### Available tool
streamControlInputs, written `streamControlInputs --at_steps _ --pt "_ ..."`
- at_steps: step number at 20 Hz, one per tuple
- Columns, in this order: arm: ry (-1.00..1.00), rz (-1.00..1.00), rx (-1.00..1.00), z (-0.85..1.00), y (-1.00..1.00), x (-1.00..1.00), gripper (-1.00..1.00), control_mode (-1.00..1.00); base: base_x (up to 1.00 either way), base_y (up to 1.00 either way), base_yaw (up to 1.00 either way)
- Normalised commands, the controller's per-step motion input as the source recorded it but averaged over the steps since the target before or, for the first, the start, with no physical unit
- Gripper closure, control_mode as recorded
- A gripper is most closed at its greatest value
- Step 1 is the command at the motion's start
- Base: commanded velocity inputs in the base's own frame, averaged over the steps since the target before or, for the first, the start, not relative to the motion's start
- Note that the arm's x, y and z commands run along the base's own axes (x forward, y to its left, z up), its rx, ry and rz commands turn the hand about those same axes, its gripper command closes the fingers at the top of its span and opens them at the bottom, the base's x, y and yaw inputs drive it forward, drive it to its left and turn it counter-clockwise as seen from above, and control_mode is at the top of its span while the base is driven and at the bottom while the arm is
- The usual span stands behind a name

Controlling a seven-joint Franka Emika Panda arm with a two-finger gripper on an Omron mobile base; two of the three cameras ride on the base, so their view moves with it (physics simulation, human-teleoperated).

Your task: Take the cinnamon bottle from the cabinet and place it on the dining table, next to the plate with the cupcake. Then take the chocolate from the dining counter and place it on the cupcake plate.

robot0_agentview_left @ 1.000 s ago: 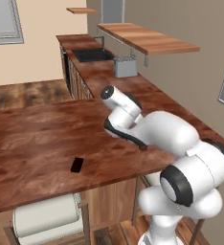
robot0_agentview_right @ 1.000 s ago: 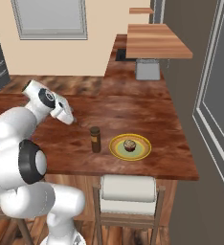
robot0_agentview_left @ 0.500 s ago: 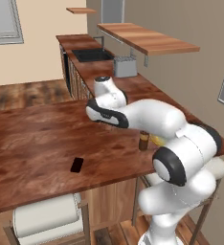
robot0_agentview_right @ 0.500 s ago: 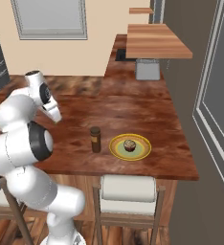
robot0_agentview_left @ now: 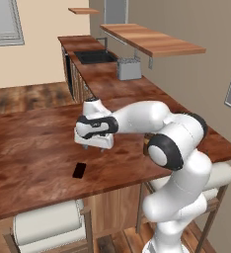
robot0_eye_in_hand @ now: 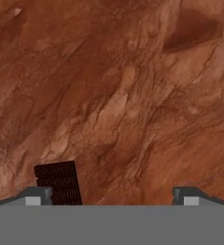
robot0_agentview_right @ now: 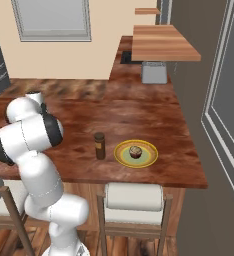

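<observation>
The cinnamon bottle (robot0_agentview_right: 99,146) stands upright on the dining table (robot0_agentview_right: 154,117), just left of the yellow plate (robot0_agentview_right: 135,153) that carries the cupcake (robot0_agentview_right: 135,151). Further left on the table (robot0_agentview_left: 33,148) lies the black chocolate (robot0_agentview_left: 79,170), flat and near the front edge. My gripper (robot0_agentview_left: 94,147) hovers above the table, a little behind and to the right of the bar. In the hand view the gripper (robot0_eye_in_hand: 113,196) is open and holds nothing; the chocolate (robot0_eye_in_hand: 59,183) lies beside its left fingertip (robot0_eye_in_hand: 35,196), off to one side of the gap.
A grey box (robot0_agentview_left: 129,69) stands on the darker counter behind, past it the sink (robot0_agentview_left: 93,57). A pale wooden wall shelf (robot0_agentview_left: 152,39) hangs over that counter. Stools (robot0_agentview_right: 134,197) are tucked under the table's front edge.
My arm has swung left across the table, away from the bottle and plate, and now hangs low near the chocolate. The bottle, plate and chocolate have stayed put.
</observation>
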Motion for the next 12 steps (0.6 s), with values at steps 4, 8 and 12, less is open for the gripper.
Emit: streamControlInputs --at_steps 4,8,12 --pt "0.14 0.0 0.0 -0.14 0.39 0.0 -1.0 -1.0 0.0 0.0 0.0" --pt "0.1 0.0 0.0 -0.4 0.45 0.0 -1.0 -1.0 0.0 0.0 0.0" --pt "0.08 0.0 0.0 -0.58 0.32 -0.03 -1.0 -1.0 0.0 0.0 0.0"
